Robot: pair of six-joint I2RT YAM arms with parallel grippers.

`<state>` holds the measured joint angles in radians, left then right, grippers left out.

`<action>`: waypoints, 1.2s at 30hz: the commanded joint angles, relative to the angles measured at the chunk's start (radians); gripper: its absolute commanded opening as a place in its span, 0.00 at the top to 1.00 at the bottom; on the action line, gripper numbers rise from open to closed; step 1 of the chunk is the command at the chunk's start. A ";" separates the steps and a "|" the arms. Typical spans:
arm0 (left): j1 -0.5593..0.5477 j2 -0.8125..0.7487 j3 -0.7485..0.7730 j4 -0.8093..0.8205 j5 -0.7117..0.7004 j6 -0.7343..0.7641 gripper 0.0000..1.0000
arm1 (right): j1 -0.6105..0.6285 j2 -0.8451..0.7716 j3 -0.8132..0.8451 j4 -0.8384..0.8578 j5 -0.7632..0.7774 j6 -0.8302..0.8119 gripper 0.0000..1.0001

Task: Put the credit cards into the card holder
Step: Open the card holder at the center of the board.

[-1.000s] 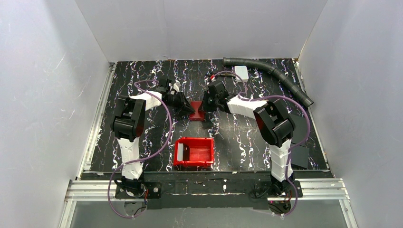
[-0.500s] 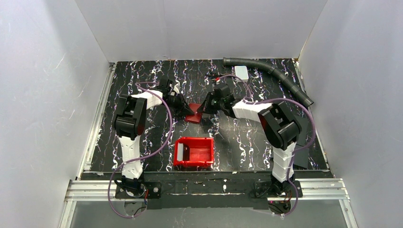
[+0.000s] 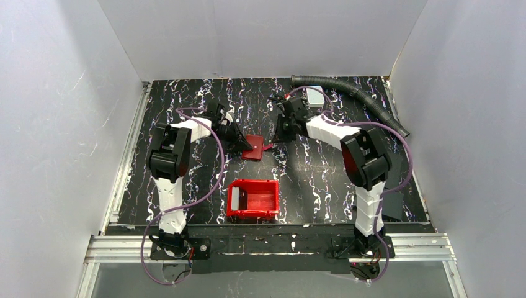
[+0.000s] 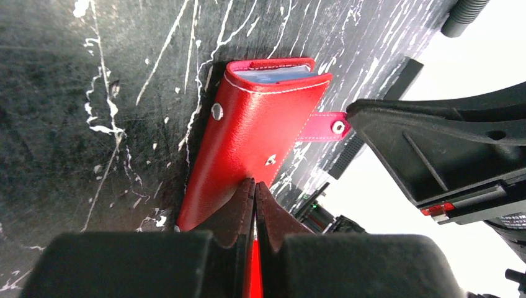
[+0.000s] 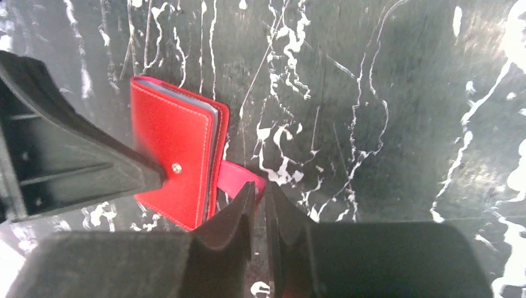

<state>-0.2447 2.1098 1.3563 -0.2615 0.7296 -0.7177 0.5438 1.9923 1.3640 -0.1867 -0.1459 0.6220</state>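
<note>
Right gripper [image 5: 260,187] backed off — parted, left gripper [image 4: 255,184] pressing on card holder [image 4: 251,121]

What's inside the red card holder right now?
At the card holder's open end, pale blue-grey edges show between the covers: cards or inner sleeves, I cannot tell which. The closed red cover hides everything deeper, so no count is possible.

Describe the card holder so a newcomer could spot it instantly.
On the black marbled table, look just beyond the bright red bin. The card holder is the small dark red wallet with a snap strap, unlike the larger open-topped bin.
</note>
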 commanded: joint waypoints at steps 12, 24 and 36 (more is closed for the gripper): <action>0.006 -0.005 -0.074 0.112 0.065 -0.092 1.00 | 0.057 0.007 0.271 -0.368 0.091 -0.300 0.51; 0.007 0.004 -0.073 0.117 0.068 -0.094 1.00 | 0.089 0.079 0.202 0.076 -0.312 -0.016 0.54; 0.006 -0.004 -0.068 0.114 0.074 -0.097 1.00 | 0.064 0.102 0.144 -0.105 0.050 -0.140 0.62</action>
<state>-0.2371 2.1098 1.2968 -0.1379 0.7906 -0.8158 0.6128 2.1181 1.5394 -0.2497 -0.2283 0.5201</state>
